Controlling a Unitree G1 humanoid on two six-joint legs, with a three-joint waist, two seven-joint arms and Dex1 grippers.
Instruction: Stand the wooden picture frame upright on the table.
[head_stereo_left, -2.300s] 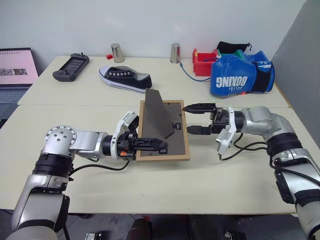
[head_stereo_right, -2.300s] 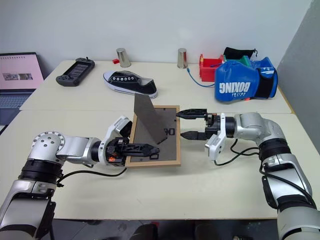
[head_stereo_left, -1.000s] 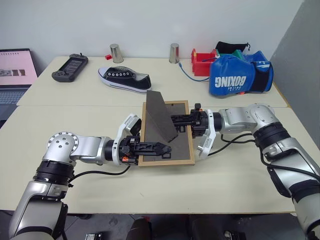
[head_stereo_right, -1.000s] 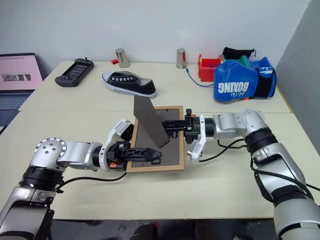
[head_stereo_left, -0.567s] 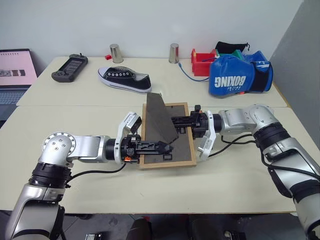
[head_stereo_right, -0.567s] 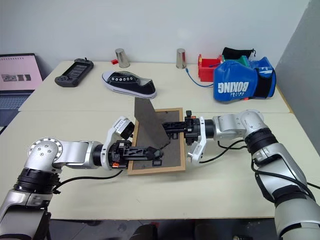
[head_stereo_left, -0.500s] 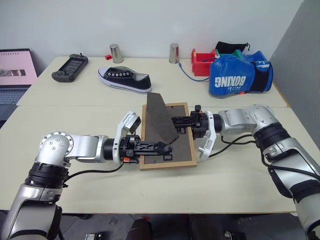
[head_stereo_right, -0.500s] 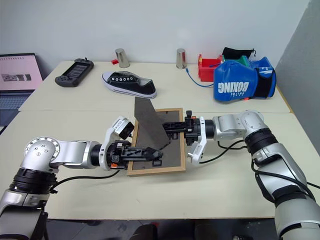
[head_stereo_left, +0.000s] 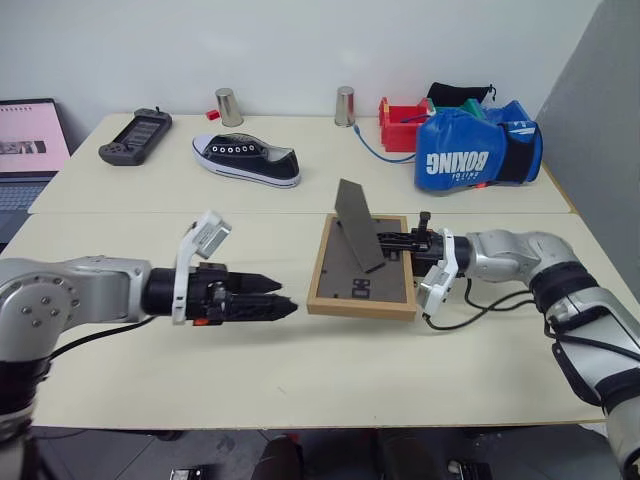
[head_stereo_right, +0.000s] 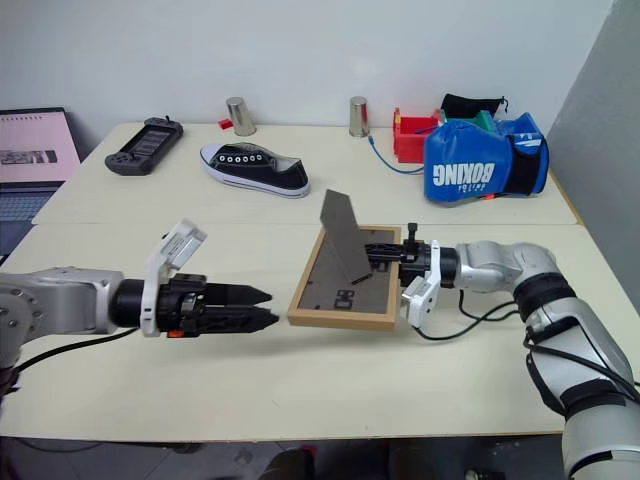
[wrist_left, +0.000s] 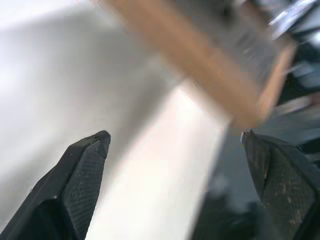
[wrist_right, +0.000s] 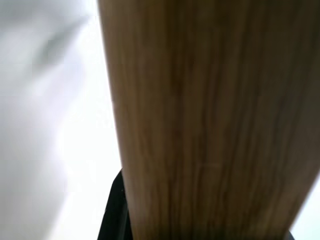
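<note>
Table: pale cream, the light-wood picture frame (head_stereo_left: 362, 272) held above it, face down, stand flap raised.
Head views: my right gripper (head_stereo_right: 385, 254) pinches the frame's right edge alone; it may twist or slip.
Left wrist: my left gripper (wrist_left: 175, 165) is wide, empty.
Right wrist: wood grain close, grip deep.

Pale cream table (head_stereo_left: 300, 370), wooden picture frame (head_stereo_left: 362, 283) back-up near its middle, black sneaker (head_stereo_left: 246, 160) beyond it, two metal cups (head_stereo_left: 228, 106), game controller (head_stereo_left: 134, 136), red bin (head_stereo_left: 396, 123), blue boxing glove (head_stereo_left: 478, 155) behind the frame, laptop (head_stereo_left: 25, 150) far left of it.
</note>
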